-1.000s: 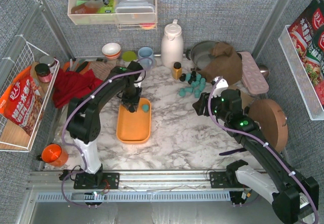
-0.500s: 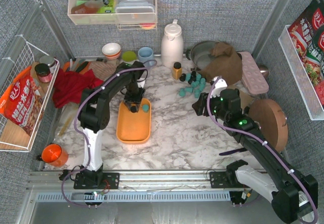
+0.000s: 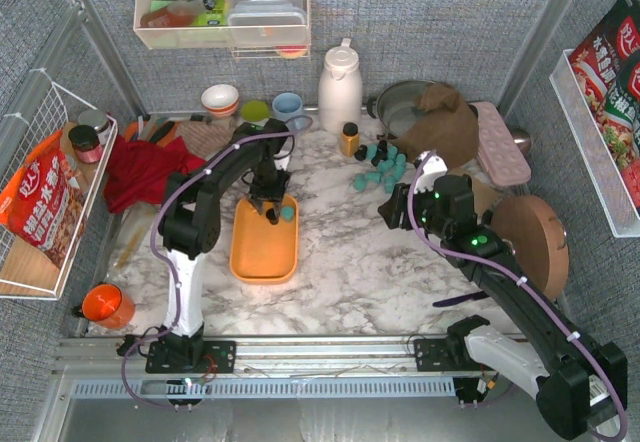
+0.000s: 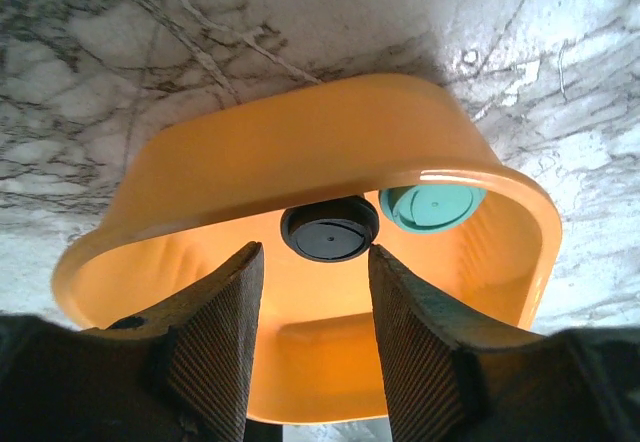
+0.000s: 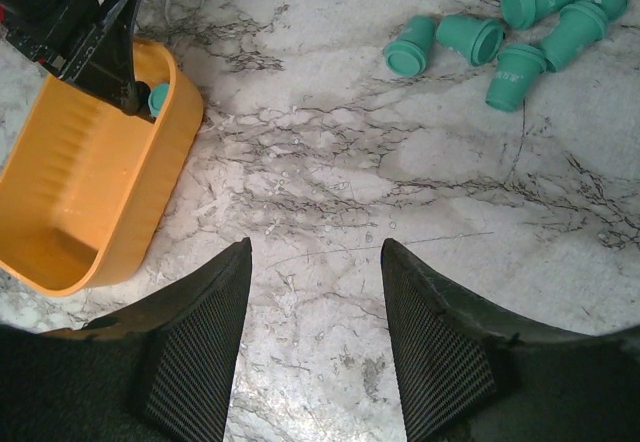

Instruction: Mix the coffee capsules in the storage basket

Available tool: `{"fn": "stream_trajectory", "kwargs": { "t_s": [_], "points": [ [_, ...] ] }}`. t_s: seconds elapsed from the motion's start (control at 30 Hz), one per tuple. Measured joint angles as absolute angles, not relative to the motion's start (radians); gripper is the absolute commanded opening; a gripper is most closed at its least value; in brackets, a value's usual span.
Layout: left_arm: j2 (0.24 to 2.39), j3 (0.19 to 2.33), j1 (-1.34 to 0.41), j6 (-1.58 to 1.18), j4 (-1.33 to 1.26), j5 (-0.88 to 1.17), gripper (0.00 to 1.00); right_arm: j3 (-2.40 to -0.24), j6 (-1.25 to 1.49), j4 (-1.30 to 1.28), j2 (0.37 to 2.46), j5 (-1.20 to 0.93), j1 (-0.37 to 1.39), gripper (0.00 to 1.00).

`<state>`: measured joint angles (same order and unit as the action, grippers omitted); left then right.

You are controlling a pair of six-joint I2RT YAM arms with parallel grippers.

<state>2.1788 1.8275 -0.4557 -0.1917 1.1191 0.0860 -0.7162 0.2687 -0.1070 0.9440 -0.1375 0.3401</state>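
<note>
We note black capsule [image 4: 330, 229] and teal capsule [image 4: 432, 207] side by side at far end of basket [image 4: 300, 152], just beyond left hand [image 4: 312, 254]. Left hand over basket, spread wide, gripping nothing. Right hand [image 5: 315, 246] right of basket, above bench [image 5: 400, 162], likewise spread, empty. Loose teal capsules [image 5: 517, 74] further right of basket.

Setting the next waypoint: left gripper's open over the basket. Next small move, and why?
Probably lift the left gripper straight up out of the storage basket: its jaws stand open, the black capsule lies free inside beside a teal capsule, and more capsules wait outside it.
</note>
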Motion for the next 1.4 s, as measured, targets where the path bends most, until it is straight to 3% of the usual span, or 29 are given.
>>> {"fn": "stream_trajectory", "kwargs": {
  "t_s": [0.5, 0.67, 0.73, 0.8, 0.93, 1.23, 1.4],
  "points": [
    [1.993, 1.858, -0.46, -0.244, 1.074, 0.047, 0.59, -0.701, 0.268, -0.095, 0.979, -0.12, 0.349, 0.59],
    [1.838, 1.723, -0.48, -0.27, 0.98, 0.032, 0.63, -0.69, 0.263, -0.071, 1.061, -0.048, 0.356, 0.59],
    [1.762, 1.631, -0.485, -0.282, 0.913, 0.022, 0.66, -0.686, 0.263, -0.041, 1.112, -0.021, 0.364, 0.64],
    [1.694, 1.543, -0.492, -0.293, 0.849, 0.005, 0.75, -0.685, 0.263, -0.003, 1.169, 0.0, 0.375, 0.75],
    [1.542, 1.366, -0.51, -0.304, 0.694, -0.024, 0.99, -0.679, 0.264, 0.138, 1.334, 0.025, 0.408, 0.8],
    [1.22, 1.086, -0.522, -0.308, 0.46, -0.094, 0.99, -0.844, 0.295, 0.403, 1.722, 0.152, 0.436, 0.78],
    [1.049, 0.963, -0.522, -0.316, 0.4, -0.135, 0.99, -1.018, 0.319, 0.366, 1.853, 0.233, 0.445, 0.74]
  ]
}}
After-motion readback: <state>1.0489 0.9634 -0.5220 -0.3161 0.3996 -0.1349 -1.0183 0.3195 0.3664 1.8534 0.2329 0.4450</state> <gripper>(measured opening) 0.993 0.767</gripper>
